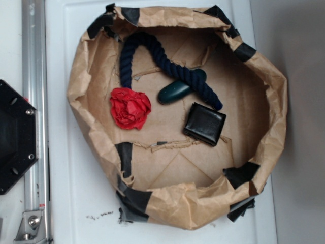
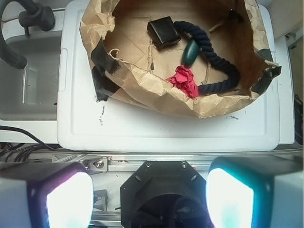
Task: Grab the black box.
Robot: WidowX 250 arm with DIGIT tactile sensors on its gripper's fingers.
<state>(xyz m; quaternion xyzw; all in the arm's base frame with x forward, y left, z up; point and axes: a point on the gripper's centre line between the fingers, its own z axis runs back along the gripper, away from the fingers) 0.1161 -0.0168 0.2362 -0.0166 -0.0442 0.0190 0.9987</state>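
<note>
The black box [image 1: 205, 123] is a small glossy square lying flat inside the brown paper basin [image 1: 81, 81], right of centre; in the wrist view the black box [image 2: 163, 32] lies at the far side. My gripper [image 2: 149, 199] is open and empty, its two fingers wide apart. It hangs high above the robot base, well short of the basin and far from the box. The gripper does not show in the exterior view.
In the basin lie a red paper ball [image 1: 130, 108], a dark teal oval object [image 1: 174, 92] and a dark blue rope [image 1: 152, 51]. Black tape patches [image 1: 124, 157] hold the paper. The basin sits on a white board [image 2: 142, 128]. An aluminium rail [image 1: 33, 101] and the black robot base [image 1: 15, 137] stand left.
</note>
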